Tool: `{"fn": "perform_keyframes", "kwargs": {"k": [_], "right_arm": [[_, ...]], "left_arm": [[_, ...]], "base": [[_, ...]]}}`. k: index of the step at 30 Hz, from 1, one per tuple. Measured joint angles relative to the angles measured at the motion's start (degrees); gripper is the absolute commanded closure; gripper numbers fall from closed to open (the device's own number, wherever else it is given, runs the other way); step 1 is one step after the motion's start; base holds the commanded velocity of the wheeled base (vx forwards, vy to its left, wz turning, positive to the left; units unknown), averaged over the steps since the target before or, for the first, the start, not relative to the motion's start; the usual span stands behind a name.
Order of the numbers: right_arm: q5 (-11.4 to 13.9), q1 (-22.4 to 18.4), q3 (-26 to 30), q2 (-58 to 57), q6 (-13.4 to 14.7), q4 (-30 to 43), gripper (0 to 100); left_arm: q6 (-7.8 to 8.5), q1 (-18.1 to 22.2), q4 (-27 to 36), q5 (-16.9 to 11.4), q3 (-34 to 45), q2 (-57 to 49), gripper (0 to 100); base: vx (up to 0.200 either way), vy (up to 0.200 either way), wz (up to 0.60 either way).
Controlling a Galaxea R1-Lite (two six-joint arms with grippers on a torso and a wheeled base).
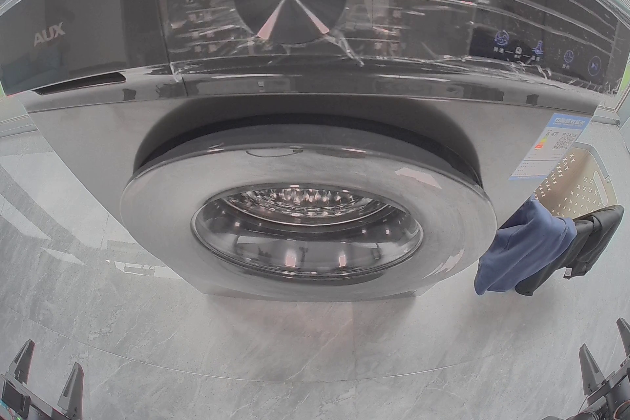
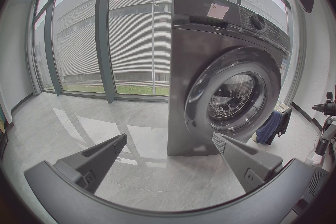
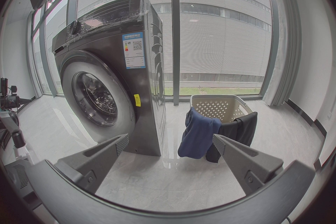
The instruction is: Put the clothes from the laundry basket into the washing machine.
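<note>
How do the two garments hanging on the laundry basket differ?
The blue garment is blue, the black garment black. The blue garment hangs nearer the washing machine, the black garment on the side away from it. Both drape over the laundry basket rim, hanging down outside.

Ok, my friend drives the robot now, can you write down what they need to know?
Left gripper: jaws open, empty.
Right gripper: jaws open, empty.
Washing machine is straight ahead, with its door shut.
Laundry basket stands on the floor by the machine's right side. A blue garment and a black garment hang over its rim.
Done: nothing yet.
Left: open the door and move the clothes in.
</note>
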Motion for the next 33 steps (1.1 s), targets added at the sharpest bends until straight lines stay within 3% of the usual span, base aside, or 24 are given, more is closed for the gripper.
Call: {"fn": "perform_keyframes", "kwargs": {"k": [12,18,33], "right_arm": [[0.0,0.02,0.0,0.0,0.0,0.0,0],[-0.02,0.07,0.0,0.0,-0.02,-0.02,0],[-0.02,0.0,0.0,0.0,-0.13,0.0,0]], "left_arm": [[0.02,0.0,0.0,0.0,0.0,0.02,0],[0.07,0.0,-0.02,0.0,0.0,0.0,0],[0.1,0.0,-0.02,0.0,0.0,0.02,0]], "base": [[0.0,0.0,0.0],[0.0,-0.2,0.0],[0.0,0.0,0.0]]}}
